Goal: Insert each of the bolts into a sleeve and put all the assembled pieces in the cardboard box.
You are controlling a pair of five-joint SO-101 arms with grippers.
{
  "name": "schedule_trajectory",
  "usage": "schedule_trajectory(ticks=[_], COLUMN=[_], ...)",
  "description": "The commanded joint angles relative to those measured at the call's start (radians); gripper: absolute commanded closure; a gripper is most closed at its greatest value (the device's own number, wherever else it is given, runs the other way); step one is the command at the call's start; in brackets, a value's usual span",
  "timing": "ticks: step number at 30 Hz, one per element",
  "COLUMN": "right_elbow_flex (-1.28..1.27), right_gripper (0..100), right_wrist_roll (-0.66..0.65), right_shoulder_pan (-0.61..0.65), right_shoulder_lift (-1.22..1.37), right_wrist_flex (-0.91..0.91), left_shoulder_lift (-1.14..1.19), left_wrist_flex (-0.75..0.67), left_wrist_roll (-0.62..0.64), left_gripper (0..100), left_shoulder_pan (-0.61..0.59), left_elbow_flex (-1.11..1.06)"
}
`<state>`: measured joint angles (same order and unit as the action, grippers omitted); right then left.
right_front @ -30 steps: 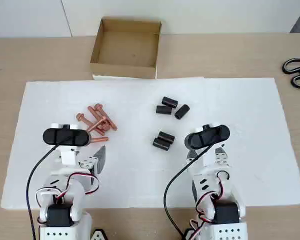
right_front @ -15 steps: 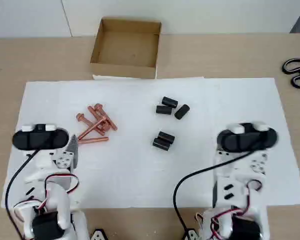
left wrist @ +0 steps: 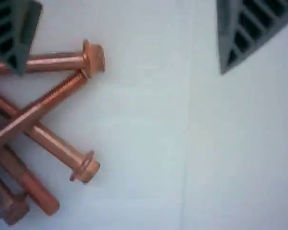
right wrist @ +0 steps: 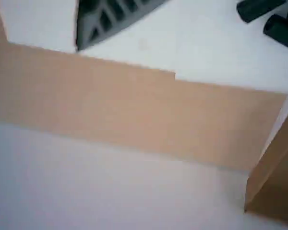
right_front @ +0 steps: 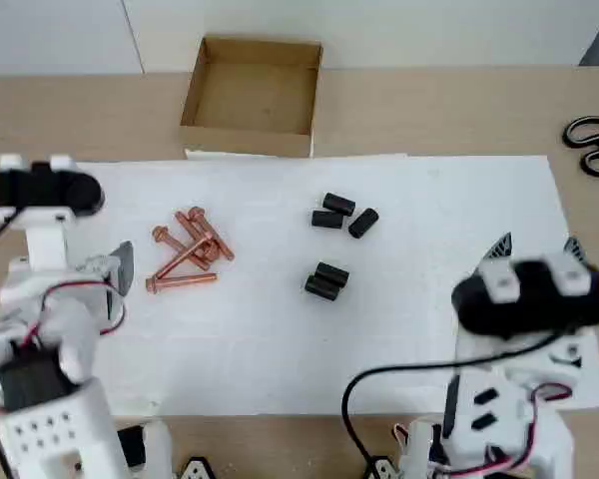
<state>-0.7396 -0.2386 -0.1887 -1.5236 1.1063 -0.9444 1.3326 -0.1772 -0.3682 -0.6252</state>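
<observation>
The copper bolts (right_front: 190,249) lie in a loose, crossed heap on the left part of a white sheet (right_front: 280,349). None of them is in a sleeve. The black sleeves (right_front: 327,220) lie to the right of the heap and well apart from it. Three are clustered together, and nearer the arms two more lie side by side, touching. The cardboard box (right_front: 248,140) stands open beyond the sheet's far edge, with nothing in it.

The left hand (left wrist: 121,72) hangs over the sheet just beside the heap, its fingers (left wrist: 247,28) spread wide apart and holding nothing. In the left wrist view one finger overlaps the shaft of the nearest bolt, though whether it touches I cannot tell. The right hand (right_front: 536,249) is over the right part of the sheet, well clear of the sleeves, with its two tips apart and nothing between them.

The sheet covers much of the wooden bench (right_front: 459,110). A pair of scissors (right_front: 591,143) lies on the bare wood at the far right edge.
</observation>
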Motion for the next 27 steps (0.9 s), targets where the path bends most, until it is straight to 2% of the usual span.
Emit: schedule_trajectory(ticks=[1,6,8,12,19,27], right_elbow_flex=[0.187,0.548,0.690,0.887,0.934,0.948], right_gripper=[80.0,80.0,80.0,80.0,80.0,80.1], right_wrist_roll=[0.026,0.091,0.106,0.104,0.115,0.282], right_shoulder_pan=[-0.005,0.104,0.182,0.291,0.321,0.334], right_shoulder_lift=[0.332,0.874,1.070,1.288,1.397,1.595], right_wrist_flex=[0.145,0.510,0.578,0.575,0.424,0.249], left_shoulder_lift=[0.144,0.166,0.166,0.169,0.167,0.167], left_wrist_flex=[0.051,0.051,0.051,0.052,0.051,0.051], left_wrist_roll=[-0.006,0.054,0.061,0.061,0.061,0.060], left_gripper=[76,76,76,76,76,76], left_shoulder_pan=[-0.003,-0.003,-0.003,-0.003,-0.003,-0.003], left_elbow_flex=[0.125,0.127,0.127,0.117,0.018,0.005])
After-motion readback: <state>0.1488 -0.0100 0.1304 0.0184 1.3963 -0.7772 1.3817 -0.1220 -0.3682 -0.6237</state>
